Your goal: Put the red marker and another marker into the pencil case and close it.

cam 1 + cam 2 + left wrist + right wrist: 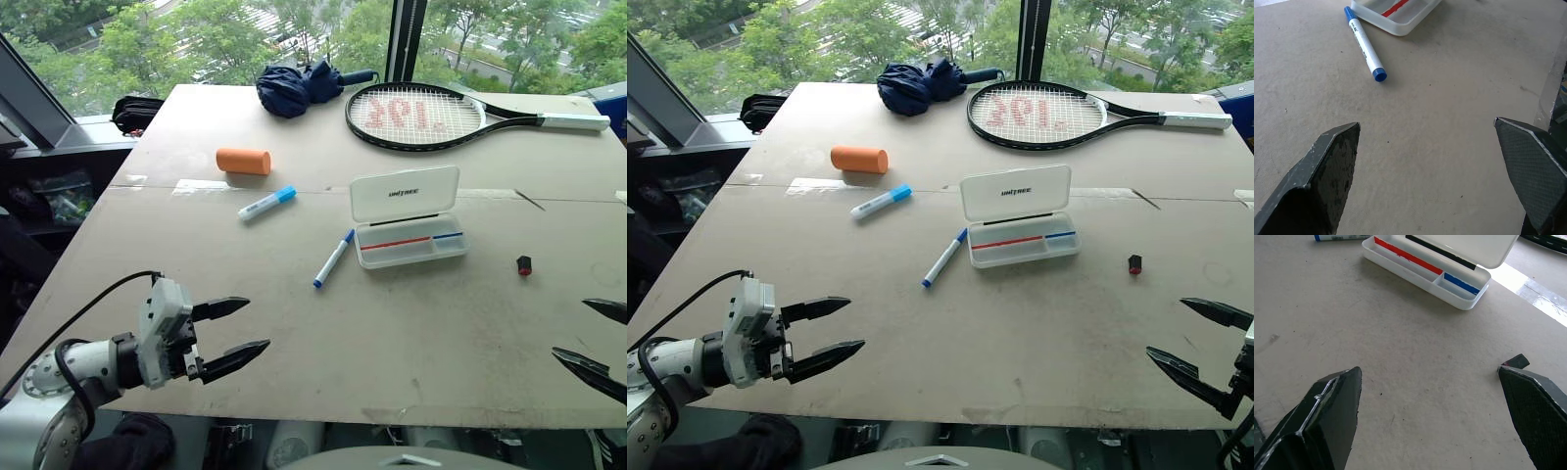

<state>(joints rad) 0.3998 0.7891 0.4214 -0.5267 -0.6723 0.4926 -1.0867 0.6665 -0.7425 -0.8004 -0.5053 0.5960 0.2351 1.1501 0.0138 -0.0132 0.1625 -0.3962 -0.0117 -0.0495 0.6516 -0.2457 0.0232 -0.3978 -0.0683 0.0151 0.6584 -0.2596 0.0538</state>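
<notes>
Both grippers' fingers (230,336) gape wide, empty; mid-frame, the slim, light, slippery blue-capped marker (333,258) wants a mid-barrel pinch.

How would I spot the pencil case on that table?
On the big beige table, look below the tennis racket. The pencil case is a flat white box, lid up and printed "UNITREE", with a red-and-blue stripe in its clear tray.

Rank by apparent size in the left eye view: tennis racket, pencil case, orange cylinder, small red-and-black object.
1. tennis racket, by far the longest
2. pencil case, lid open
3. orange cylinder
4. small red-and-black object, tiniest

The racket lies farthest from the camera and still looks largest, so the order seems safe.
</notes>
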